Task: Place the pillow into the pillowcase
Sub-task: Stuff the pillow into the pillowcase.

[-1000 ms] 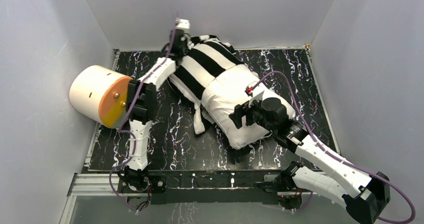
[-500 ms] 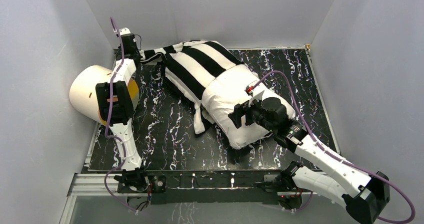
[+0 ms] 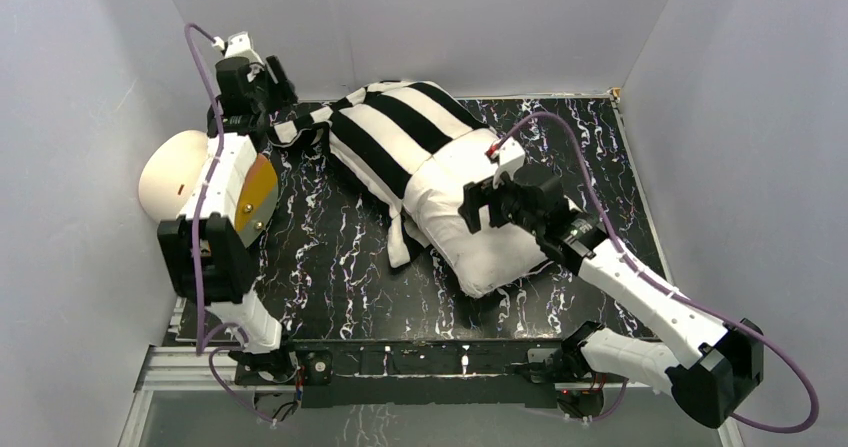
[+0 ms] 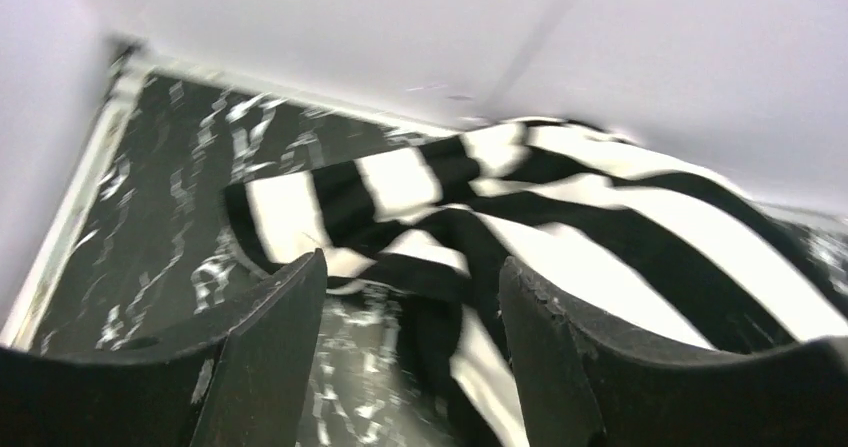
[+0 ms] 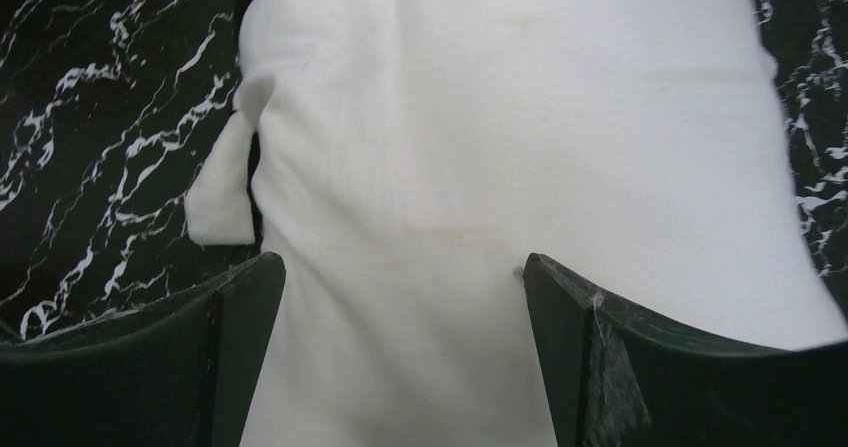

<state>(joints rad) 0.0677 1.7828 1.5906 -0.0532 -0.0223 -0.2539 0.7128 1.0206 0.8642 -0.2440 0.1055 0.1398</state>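
Two arms, one table, three loose items; positions given from the pillow.

1. Table [image 3: 330,267]: black top with white veining, lying under the pillow and showing on all sides of it.
2. Pillow [image 3: 490,262]: plain white and plump, lying slantwise. Its near right half is bare; its far left half is inside the pillowcase. A small white flap hangs off its left edge.
3. Pillowcase [image 3: 400,132]: broad black and white stripes, drawn over the pillow's far left half. A loose striped corner trails flat on the table further left of the pillow.
4. Cylinder [image 3: 175,167]: cream with an orange face, well to the left of the pillow, partly hidden behind the left arm.
5. Right gripper [image 3: 478,210]: poised over the pillow's bare half. The wrist view shows its fingers [image 5: 240,347] spread wide astride white fabric, gripping nothing; contact with the pillow cannot be told.
6. Left gripper [image 3: 272,79]: raised far left of the pillow, just past the pillowcase's loose corner. The wrist view is blurred, but its fingers [image 4: 270,357] stand apart with nothing between them.
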